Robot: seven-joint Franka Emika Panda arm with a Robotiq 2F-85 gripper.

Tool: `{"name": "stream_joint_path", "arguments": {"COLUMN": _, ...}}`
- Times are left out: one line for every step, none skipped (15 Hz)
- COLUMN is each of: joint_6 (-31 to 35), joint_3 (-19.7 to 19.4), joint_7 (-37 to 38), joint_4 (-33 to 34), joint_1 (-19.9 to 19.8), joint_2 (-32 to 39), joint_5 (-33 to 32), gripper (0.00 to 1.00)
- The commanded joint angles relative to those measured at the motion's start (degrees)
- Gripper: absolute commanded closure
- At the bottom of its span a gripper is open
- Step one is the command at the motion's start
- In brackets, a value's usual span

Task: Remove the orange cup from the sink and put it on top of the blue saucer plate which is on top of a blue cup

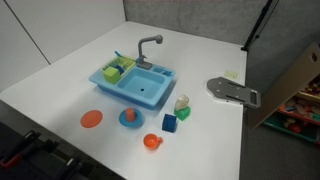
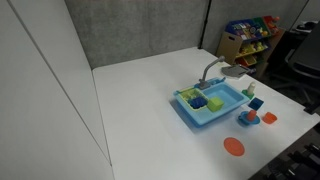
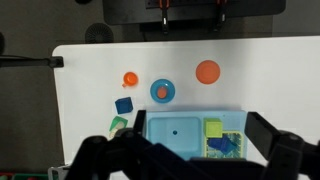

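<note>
- Dark fingers [image 3: 105, 155] of the hand [image 3: 195, 150] fill the bottom of the wrist view. They are spread wide with nothing between them, high above the white surface [image 3: 260, 80] and looking straight down.
- Beneath the hand lies the sink [image 3: 190, 122], a light-blue rectangular plastic toy with a grey faucet [image 1: 150, 45]. Its main basin looks bare, and a side compartment holds green pieces [image 3: 213, 130].
- The orange cup [image 3: 162, 92] is outside the sink, near it. It sits in the middle of the blue saucer plate [image 3: 153, 93], a small round orange-red shape on a round blue disc.
- We cannot tell from above whether a blue cup stands under the saucer. In both exterior views the blue piece seems to have some height.
- We judge the placing step done. The next move calls only for the hand to stay clear of the stack, since light plastic like this would tip at a brush.
- Also on the surface are a flat orange plate [image 3: 207, 71], a second orange cup with a side nub [image 3: 130, 79] and a blue cube [image 3: 124, 104]. All look like smooth moulded plastic on a matte top.
</note>
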Motion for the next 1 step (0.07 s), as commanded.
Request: {"name": "stream_joint_path", "arguments": {"joint_6": -0.2, "joint_3": -0.2, "joint_7": 0.1, "joint_4": 0.1, "joint_1": 0.2, "joint_2": 0.0, "joint_5": 0.0, "gripper": 0.00}}
